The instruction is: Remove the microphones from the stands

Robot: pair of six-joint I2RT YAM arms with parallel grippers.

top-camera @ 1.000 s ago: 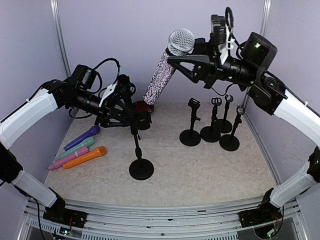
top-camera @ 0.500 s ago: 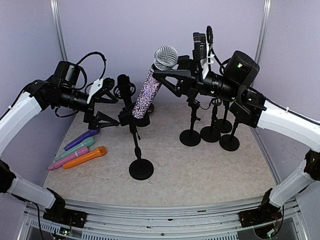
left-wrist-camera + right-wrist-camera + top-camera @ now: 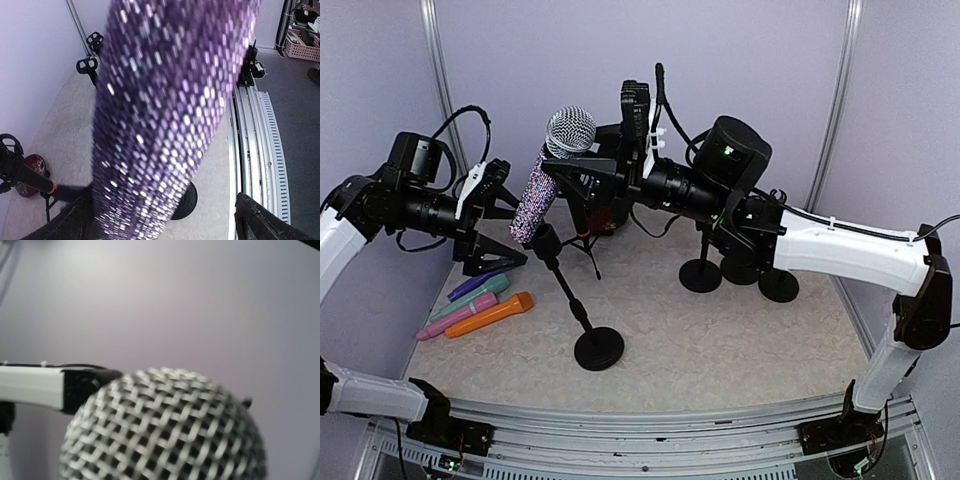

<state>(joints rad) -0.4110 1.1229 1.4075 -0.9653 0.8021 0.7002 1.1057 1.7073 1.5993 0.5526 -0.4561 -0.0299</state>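
Right arm reaches far left, the right gripper (image 3: 576,170) with jaws pinching the glittery microphone (image 3: 534,195) under its mesh head (image 3: 571,130). Left gripper (image 3: 504,215) hovers alongside, jaws spread wide.

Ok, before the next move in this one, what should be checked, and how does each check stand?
1. Hold on the microphone: ok. The right gripper is shut on the microphone just under its mesh head.
2. Stand steadied by a gripper: not ok. The left gripper is open, with a finger on either side of the microphone's sparkly body.
3. Stand upright: not ok. Its pole leans left, with its base on the table.
4. Microphone free of the clip: cannot tell. Its lower end sits right at the clip.
5. Room to lift: ok. Nothing is above the microphone, and the coloured microphones lie low on the left.
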